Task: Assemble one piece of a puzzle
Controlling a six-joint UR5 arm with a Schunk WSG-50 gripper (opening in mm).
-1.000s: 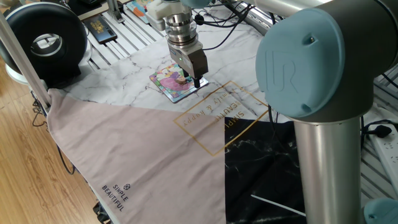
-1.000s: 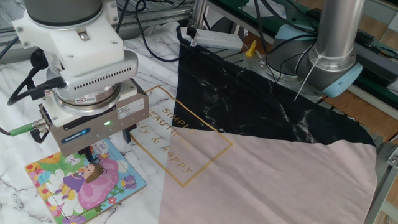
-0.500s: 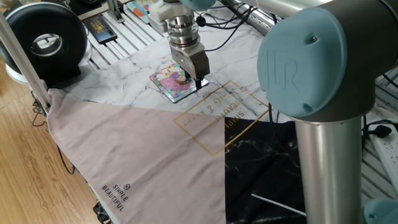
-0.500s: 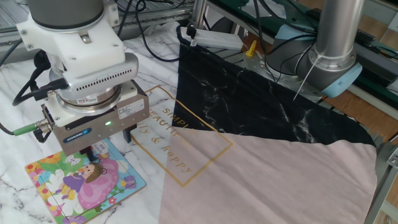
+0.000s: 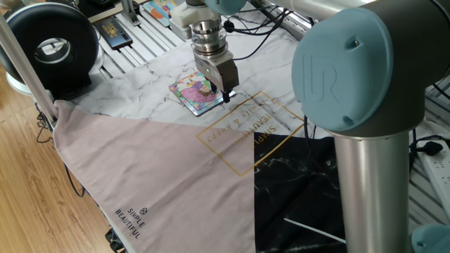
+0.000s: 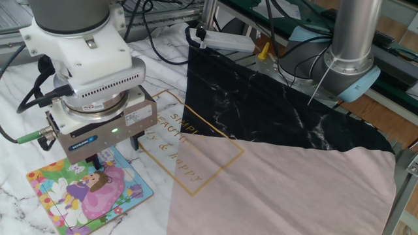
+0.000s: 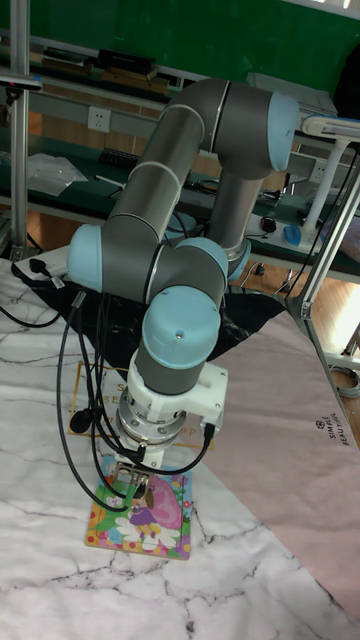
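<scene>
The puzzle (image 5: 191, 96) (image 6: 83, 190) (image 7: 146, 518) lies flat on the white marble sheet, a bright cartoon picture in pink, green and yellow with a colourful border. My gripper (image 5: 216, 90) (image 6: 115, 151) (image 7: 131, 486) hangs straight down over the board's edge nearest the gold lettering, a little above it. Its two dark fingers stand apart with nothing visible between them. The piece does not show as a separate thing; the gripper body hides part of the board in every view.
A pink cloth (image 5: 162, 176) and a black marbled cloth (image 6: 281, 111) cover the table beside the puzzle. A round black device (image 5: 53, 46), a dark booklet (image 5: 112, 31) and picture cards (image 5: 158, 8) lie behind. The arm's base (image 6: 353, 62) stands at the far corner.
The gripper has lowered slightly toward the puzzle and drifted a little toward the gold lettering. The board has not moved.
</scene>
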